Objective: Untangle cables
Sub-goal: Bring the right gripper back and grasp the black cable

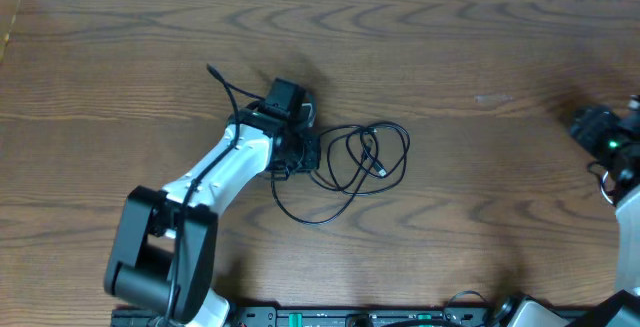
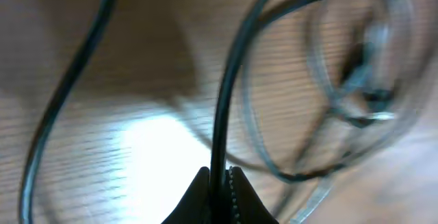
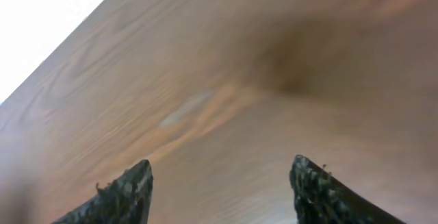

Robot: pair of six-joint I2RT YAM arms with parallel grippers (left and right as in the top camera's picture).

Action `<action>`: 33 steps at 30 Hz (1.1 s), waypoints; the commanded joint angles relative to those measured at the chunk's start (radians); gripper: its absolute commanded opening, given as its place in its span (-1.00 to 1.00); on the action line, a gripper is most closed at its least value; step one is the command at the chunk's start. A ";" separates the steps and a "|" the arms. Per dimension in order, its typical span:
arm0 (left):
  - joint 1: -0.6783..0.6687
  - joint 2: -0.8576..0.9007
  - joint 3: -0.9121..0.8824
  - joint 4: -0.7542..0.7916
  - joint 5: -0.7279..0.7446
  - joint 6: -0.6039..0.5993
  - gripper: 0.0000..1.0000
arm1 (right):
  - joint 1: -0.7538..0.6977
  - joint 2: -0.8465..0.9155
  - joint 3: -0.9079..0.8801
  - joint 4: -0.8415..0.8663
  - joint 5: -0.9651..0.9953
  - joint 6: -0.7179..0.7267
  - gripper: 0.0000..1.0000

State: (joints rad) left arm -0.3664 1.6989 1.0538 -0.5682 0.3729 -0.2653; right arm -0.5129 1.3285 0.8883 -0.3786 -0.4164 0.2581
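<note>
Left wrist view: the left pincer (image 2: 217,186) is clamped on a black cable (image 2: 229,94) running ahead into blurred, probably tangled loops. The right pincer (image 3: 219,190) gapes empty above the tabletop (image 3: 226,80).

I see black cables (image 1: 365,152) on a brown table (image 1: 480,47) with dark-streaked wood grain; my left arm (image 1: 225,162) is white with black joints.

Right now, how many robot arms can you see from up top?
2. The left arm reaches to the cables mid-table; the right arm sits at the right edge, partly out of view.
</note>
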 commanded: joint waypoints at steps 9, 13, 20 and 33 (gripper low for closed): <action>0.002 -0.405 0.170 0.158 0.072 -0.012 -0.86 | 0.384 -0.001 0.011 -0.022 -0.124 -0.098 0.45; 0.002 -0.493 0.170 0.189 0.073 -0.075 -0.85 | 0.523 0.000 0.011 -0.013 -0.105 -0.100 0.47; 0.003 -0.545 0.170 0.189 0.067 -0.087 -0.85 | 0.731 0.016 0.011 0.003 0.024 -0.100 0.53; 0.003 -0.557 0.170 0.235 0.106 -0.087 -0.85 | 0.917 0.246 0.011 0.193 0.072 0.096 0.20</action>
State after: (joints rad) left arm -0.3672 1.1629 1.2198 -0.3428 0.4572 -0.3443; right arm 0.3893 1.5337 0.8883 -0.2138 -0.3729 0.2131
